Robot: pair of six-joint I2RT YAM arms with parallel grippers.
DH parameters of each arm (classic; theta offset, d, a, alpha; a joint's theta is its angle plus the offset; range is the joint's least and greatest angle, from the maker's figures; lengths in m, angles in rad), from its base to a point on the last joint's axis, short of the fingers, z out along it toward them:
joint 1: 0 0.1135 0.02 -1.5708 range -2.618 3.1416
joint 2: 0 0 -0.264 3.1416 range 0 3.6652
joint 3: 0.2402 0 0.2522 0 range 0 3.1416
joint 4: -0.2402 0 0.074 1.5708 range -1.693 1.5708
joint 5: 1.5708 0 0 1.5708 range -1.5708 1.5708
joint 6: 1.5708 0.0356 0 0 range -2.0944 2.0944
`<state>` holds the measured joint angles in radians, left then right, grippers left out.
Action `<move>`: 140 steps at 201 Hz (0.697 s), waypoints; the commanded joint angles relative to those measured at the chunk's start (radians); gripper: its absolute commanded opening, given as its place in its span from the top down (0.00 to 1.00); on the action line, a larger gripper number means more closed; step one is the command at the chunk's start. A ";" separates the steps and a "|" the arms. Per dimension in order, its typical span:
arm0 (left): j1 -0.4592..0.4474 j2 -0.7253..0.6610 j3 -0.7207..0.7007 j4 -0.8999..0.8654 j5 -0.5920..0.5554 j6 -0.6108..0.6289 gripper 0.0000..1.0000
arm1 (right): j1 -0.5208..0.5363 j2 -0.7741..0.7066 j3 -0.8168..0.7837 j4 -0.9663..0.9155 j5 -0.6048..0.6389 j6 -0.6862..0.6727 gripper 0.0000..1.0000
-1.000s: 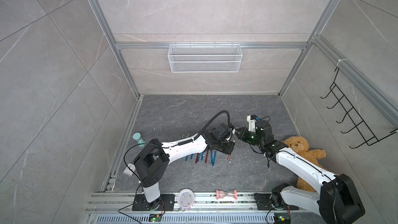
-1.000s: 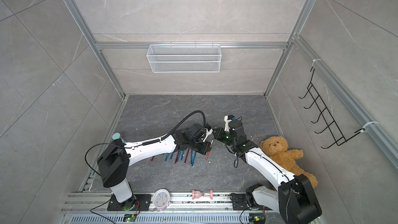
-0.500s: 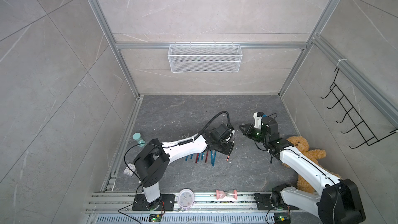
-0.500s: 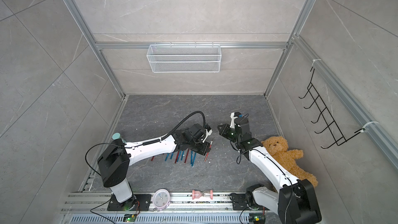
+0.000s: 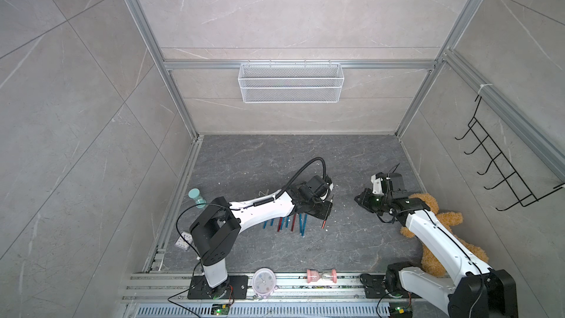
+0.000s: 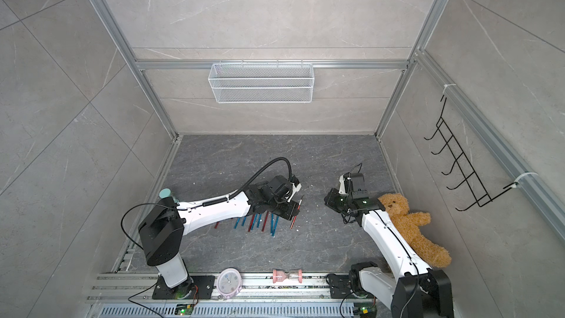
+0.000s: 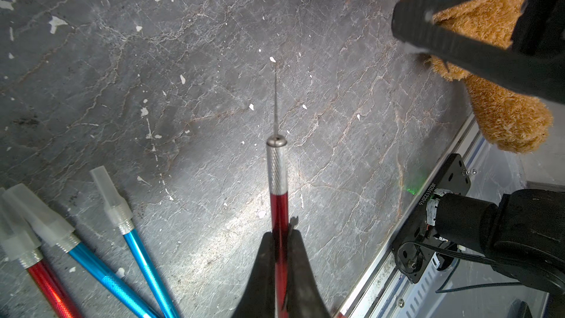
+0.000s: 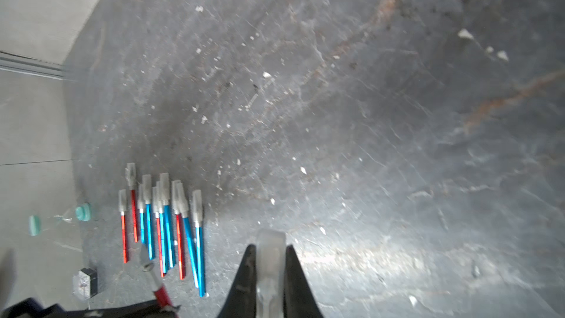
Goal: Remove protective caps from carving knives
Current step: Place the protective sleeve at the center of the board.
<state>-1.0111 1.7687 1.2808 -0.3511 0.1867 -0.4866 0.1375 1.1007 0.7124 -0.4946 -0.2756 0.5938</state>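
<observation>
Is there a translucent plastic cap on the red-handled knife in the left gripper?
No: the red-handled knife in the left gripper ends in a bare thin blade past its silver collar.

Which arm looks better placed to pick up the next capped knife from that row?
Left, probably. The left gripper sits right by the capped knives, though it must first put down the bare red knife. The right gripper, shut on a cap, is farther off, near the teddy bear.
</observation>
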 commanded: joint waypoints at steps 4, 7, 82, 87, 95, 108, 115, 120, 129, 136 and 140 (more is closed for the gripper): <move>-0.001 -0.020 0.015 0.027 -0.001 0.002 1.00 | -0.004 0.061 0.022 -0.099 0.041 -0.064 0.98; -0.001 -0.022 0.014 0.029 0.000 0.002 1.00 | -0.004 0.072 0.020 -0.095 0.041 -0.064 0.98; 0.012 -0.040 -0.004 0.031 0.004 0.016 1.00 | -0.004 0.210 -0.008 -0.067 0.116 -0.061 0.96; 0.013 -0.041 -0.005 0.031 0.006 0.017 1.00 | -0.003 0.215 -0.013 -0.068 0.124 -0.059 0.96; 0.014 -0.041 -0.004 0.030 0.010 0.018 1.00 | -0.005 0.220 -0.024 -0.064 0.135 -0.053 0.96; 0.016 -0.041 -0.005 0.029 0.013 0.020 1.00 | -0.004 0.230 -0.039 -0.057 0.139 -0.043 0.94; 0.017 -0.041 -0.004 0.029 0.014 0.021 1.00 | -0.004 0.238 -0.045 -0.052 0.137 -0.040 0.94; 0.017 -0.041 -0.005 0.029 0.015 0.022 1.00 | -0.004 0.244 -0.050 -0.046 0.134 -0.039 0.94; 0.019 -0.040 -0.004 0.029 0.019 0.023 1.00 | -0.003 0.257 -0.057 -0.038 0.129 -0.038 0.93; 0.019 -0.040 -0.005 0.029 0.022 0.025 1.00 | -0.004 0.266 -0.059 -0.033 0.125 -0.038 0.93; 0.020 -0.037 -0.005 0.029 0.021 0.025 1.00 | -0.004 0.270 -0.061 -0.032 0.124 -0.037 0.93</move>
<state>-0.9985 1.7679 1.2785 -0.3435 0.1905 -0.4862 0.1360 1.3392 0.6735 -0.5331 -0.1677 0.5529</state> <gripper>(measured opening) 0.073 0.144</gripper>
